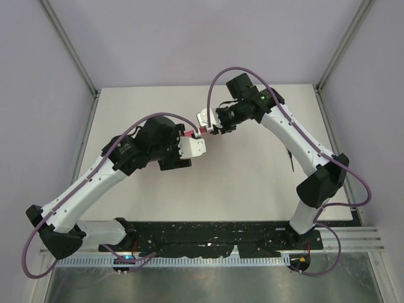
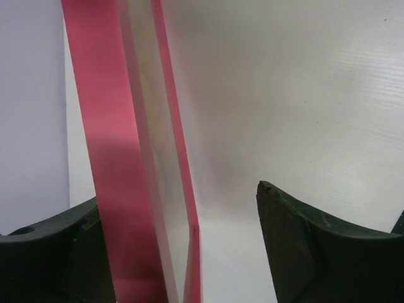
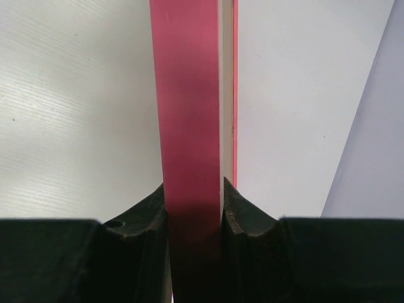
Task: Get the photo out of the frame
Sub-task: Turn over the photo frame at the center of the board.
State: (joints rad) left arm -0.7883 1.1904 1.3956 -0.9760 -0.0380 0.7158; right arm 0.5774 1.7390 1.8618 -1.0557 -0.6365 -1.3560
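The pink frame (image 1: pixel 195 133) is held on edge above the middle of the table, and only a small pink bit of it shows between the two grippers in the top view. My right gripper (image 3: pixel 194 202) is shut on the frame's edge (image 3: pixel 186 95), with both fingers pressed against its sides. My left gripper (image 2: pixel 180 208) is open around the frame (image 2: pixel 107 126). The frame stands close against its left finger (image 2: pixel 57 252), and the right finger (image 2: pixel 309 240) is well apart from it. The photo is hidden; only a pale inner face shows.
The white table (image 1: pixel 252 177) lies below both arms. Grey enclosure walls (image 1: pixel 38 95) and metal posts stand at the left, right and back. A black base rail (image 1: pixel 208 237) runs along the near edge.
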